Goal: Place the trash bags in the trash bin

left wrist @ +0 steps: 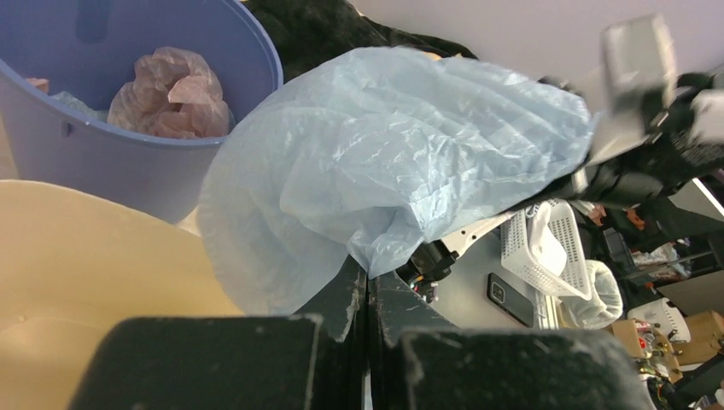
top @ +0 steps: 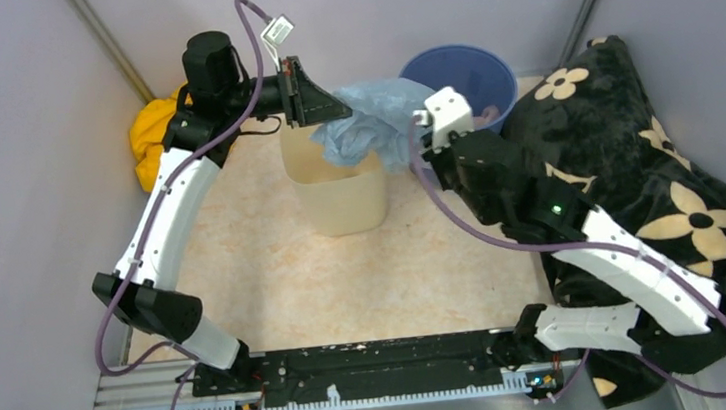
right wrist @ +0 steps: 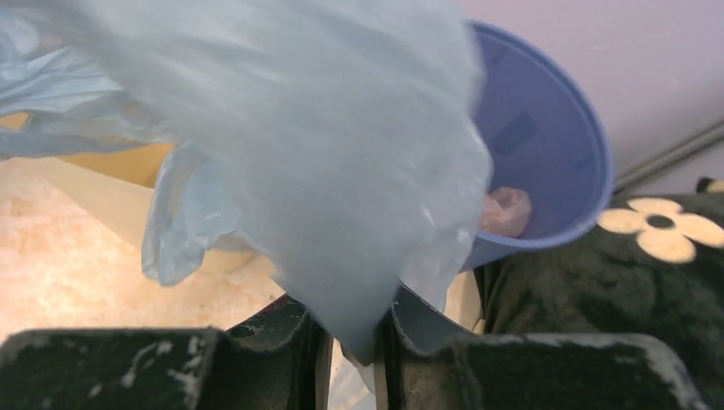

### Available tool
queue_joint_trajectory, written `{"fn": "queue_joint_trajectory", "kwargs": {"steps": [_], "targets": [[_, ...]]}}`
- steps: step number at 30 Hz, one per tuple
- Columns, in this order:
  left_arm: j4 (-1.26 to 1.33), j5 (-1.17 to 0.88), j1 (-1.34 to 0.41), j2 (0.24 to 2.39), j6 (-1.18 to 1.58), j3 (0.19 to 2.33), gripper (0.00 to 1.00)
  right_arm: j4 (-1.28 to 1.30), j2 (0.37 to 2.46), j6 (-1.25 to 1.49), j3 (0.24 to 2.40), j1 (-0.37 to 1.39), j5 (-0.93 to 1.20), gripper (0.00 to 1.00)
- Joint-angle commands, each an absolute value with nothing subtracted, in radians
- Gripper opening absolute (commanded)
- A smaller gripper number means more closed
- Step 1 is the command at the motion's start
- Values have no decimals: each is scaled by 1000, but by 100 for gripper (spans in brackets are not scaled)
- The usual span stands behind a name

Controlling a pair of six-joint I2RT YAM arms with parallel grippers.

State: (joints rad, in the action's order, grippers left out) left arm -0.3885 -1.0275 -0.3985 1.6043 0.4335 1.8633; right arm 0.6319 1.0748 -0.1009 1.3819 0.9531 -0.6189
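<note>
We count one trash bag, pale blue and crumpled, one cream trash bin, one blue bucket with one pinkish bag inside, one yellow cloth and one black flowered blanket. Two grippers are on the job! Our left gripper has its fingers pressed almost together, pinching the bag's edge. Our right gripper is clenched narrow too, with a fold of film caught between its fingers. The trash bag hangs bunched between them, above the far right part of the bin's rim, just beside the bucket
</note>
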Motion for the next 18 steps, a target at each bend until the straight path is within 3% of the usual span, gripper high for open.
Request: {"fn": "queue_joint_trajectory", "kwargs": {"steps": [1,9,18], "targets": [[-375,-1041,-361,1572,433,1837,0,582,901,-35,1428,962,-780,20],[-375,-1039,-332,1560,430,1811,0,485,700,-27,1410,962,-967,20],[-381,-1050,-305,1535,424,1782,0,378,624,-60,1404,962,-1093,20]]}}
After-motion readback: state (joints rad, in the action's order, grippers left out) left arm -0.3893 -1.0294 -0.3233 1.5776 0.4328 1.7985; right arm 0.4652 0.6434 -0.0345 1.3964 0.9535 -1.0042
